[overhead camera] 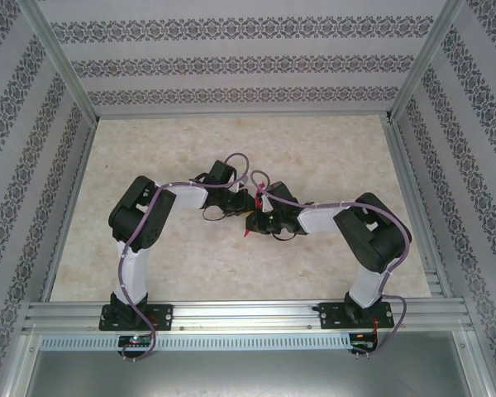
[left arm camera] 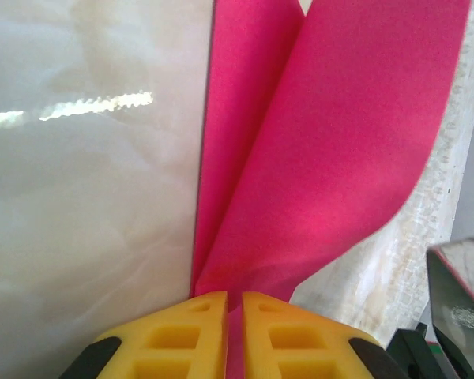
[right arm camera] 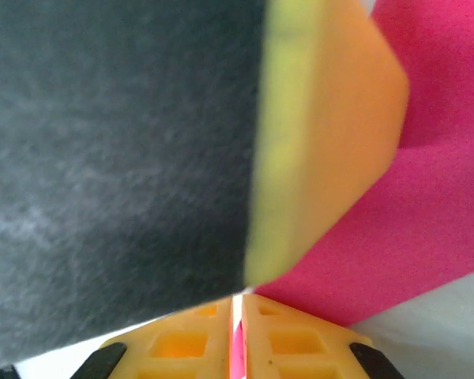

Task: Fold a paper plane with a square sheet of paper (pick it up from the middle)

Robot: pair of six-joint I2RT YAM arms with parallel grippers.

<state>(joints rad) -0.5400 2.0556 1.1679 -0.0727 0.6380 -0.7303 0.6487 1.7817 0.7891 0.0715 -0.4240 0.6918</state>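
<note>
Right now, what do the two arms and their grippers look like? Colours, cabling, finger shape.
Left arm and right arm: white link shells, bulky black joint housings, black base plates. A purple cable loops along each. Left gripper and right gripper: yellow-orange moulded fingers with rectangular pockets, black mounts.

Looking down from above, the square sheet of paper (overhead camera: 246, 235) is nearly all buried under the two wrists (overhead camera: 269, 217), with just a red sliver peeking out. At the left gripper (left arm camera: 235, 297) it runs out of view at the top. By the right gripper (right arm camera: 238, 300) a blurred dark-and-orange shape (right arm camera: 189, 150), too close to make out, covers most of it.
</note>
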